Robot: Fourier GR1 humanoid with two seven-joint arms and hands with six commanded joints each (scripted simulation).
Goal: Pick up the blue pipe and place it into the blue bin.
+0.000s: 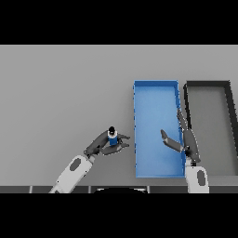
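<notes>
Clearly, the left hand (98,144) is seen closed round the blue pipe (112,137), with dark fingers curled from the left and below and further fingertips shown at the pipe's right side, so that the pipe is pinched between them. The pipe is held upright or nearly so, a dark end being shown at its top; whether its lower end is touching the grey table (60,93) cannot be told. The left arm is brought in from the lower edge, slanting up and to the right toward the pipe. Just to the right of the held pipe the blue bin (135,130) is found, a long rectangular tray whose left wall is near the fingertips but apart from them; the pipe is thus outside the bin, beside its lower left part. The right hand (187,142) is held over the bin's right side, its fingers spread wide and straight with nothing between them, one finger reaching left across the blue floor and another pointing up along the right wall. Beyond that wall, just beside it, a dark bin (230,111) with a grey floor is set
</notes>
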